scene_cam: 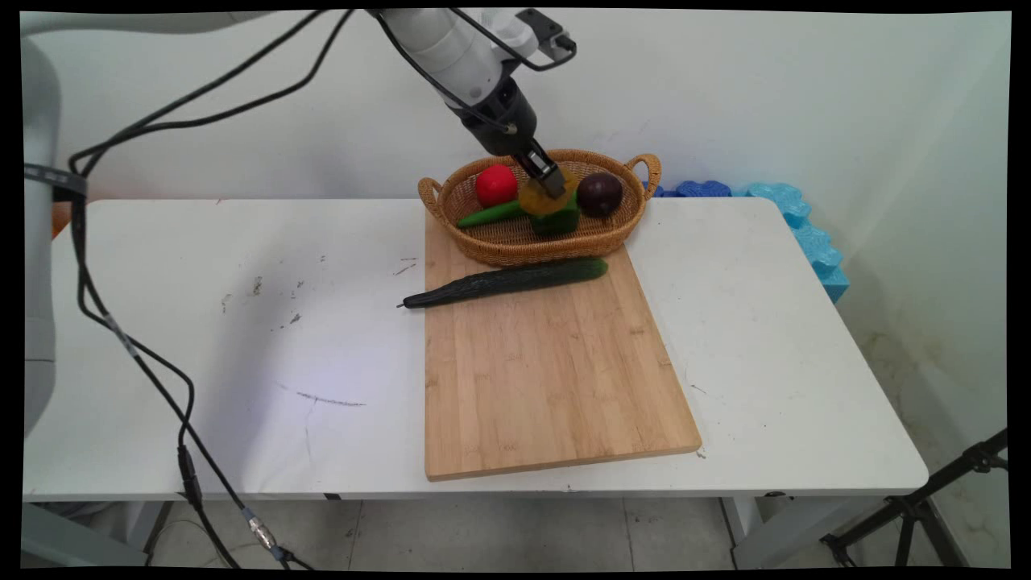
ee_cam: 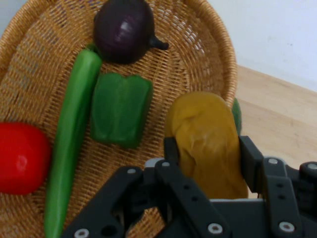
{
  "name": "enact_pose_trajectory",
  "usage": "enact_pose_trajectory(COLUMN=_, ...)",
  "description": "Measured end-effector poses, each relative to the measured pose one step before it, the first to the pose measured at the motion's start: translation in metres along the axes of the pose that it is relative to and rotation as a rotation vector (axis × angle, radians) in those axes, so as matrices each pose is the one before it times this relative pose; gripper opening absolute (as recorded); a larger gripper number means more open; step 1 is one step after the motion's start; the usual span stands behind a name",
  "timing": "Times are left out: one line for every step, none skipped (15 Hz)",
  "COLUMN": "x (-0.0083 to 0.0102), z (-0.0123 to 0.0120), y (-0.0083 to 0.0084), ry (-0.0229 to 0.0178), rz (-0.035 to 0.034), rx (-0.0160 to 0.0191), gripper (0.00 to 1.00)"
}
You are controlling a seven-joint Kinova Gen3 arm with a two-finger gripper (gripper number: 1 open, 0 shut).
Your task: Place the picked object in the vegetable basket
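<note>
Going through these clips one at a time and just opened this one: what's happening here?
The arm's gripper is above the wicker basket at the far end of the cutting board, its fingers closed on either side of a yellow-orange vegetable. A green bell pepper, a long green pepper, a red tomato and a purple onion lie in the basket. A cucumber lies on the board in front of it.

Your fingers clamp yellow pepper over wicker basket; green pepper, long green chili, tomato, purple onion inside.
</note>
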Motion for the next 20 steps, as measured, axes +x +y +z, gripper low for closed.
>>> enact_pose_trajectory(x=0.00144, z=0.00919, y=-0.00356, ry=-0.00307, rz=0.00353, rx=0.00002, gripper=0.0)
enact_pose_trajectory(x=0.0013, z=0.0096, y=-0.00357, ry=-0.00255, rz=0.00366, rx=0.0011, gripper=0.0)
enact_pose_trajectory(x=0.00079, z=0.00818, y=-0.00309, ry=-0.00212, rz=0.00246, rx=0.00087, gripper=0.0)
enact_pose_trajectory(x=0.00053, z=0.00533, y=-0.00186, ry=-0.00084, rz=0.00179, rx=0.0005, gripper=0.0)
enact_pose_trajectory(x=0.00079, z=0.0078, y=-0.00253, ry=-0.00112, rz=0.00265, rx=-0.00024, gripper=0.0)
enact_pose_trajectory(x=0.00044, z=0.00501, y=-0.00153, ry=-0.00061, rz=0.002, rx=-0.00066, gripper=0.0)
enact_pose_trajectory(x=0.00066, z=0.00839, y=-0.00208, ry=-0.0014, rz=0.00406, rx=-0.00337, gripper=0.0)
enact_pose_trajectory(x=0.00048, z=0.00666, y=-0.00131, ry=-0.0013, rz=0.00414, rx=-0.00441, gripper=0.0)
enact_pose_trajectory(x=0.00024, z=0.00673, y=-0.00101, ry=-0.00147, rz=0.0042, rx=-0.00583, gripper=0.0)
enact_pose_trajectory(x=-0.00002, z=0.00594, y=-0.00078, ry=-0.00137, rz=0.0033, rx=-0.00578, gripper=0.0)
enact_pose_trajectory(x=0.00025, z=0.00461, y=-0.00022, ry=-0.0011, rz=0.00331, rx=-0.00464, gripper=0.0)
enact_pose_trajectory(x=0.00037, z=0.00465, y=0.00001, ry=-0.00047, rz=0.00416, rx=-0.00488, gripper=0.0)
enact_pose_trajectory(x=0.00035, z=0.00409, y=-0.00002, ry=0.00002, rz=0.00415, rx=-0.00407, gripper=0.0)
enact_pose_trajectory(x=0.00025, z=0.00297, y=0.00003, ry=0.00021, rz=0.00337, rx=-0.00299, gripper=0.0)
enact_pose_trajectory(x=0.0001, z=0.00274, y=0.00011, ry=0.0003, rz=0.00507, rx=-0.00176, gripper=0.0)
enact_pose_trajectory(x=-0.00007, z=0.00187, y=-0.00005, ry=0.0009, rz=0.00527, rx=0.00053, gripper=0.0)
enact_pose_trajectory(x=0.00006, z=0.00104, y=0.00056, ry=0.00105, rz=0.00621, rx=0.00134, gripper=1.0)
enact_pose_trajectory(x=-0.00016, z=0.00025, y=0.00121, ry=0.0018, rz=0.00651, rx=0.00064, gripper=1.0)
enact_pose_trajectory(x=-0.00026, z=-0.0011, y=0.00165, ry=0.00405, rz=0.00427, rx=-0.00032, gripper=1.0)
enact_pose_trajectory(x=0.00079, z=-0.00203, y=0.00222, ry=0.00673, rz=0.00253, rx=-0.00142, gripper=1.0)
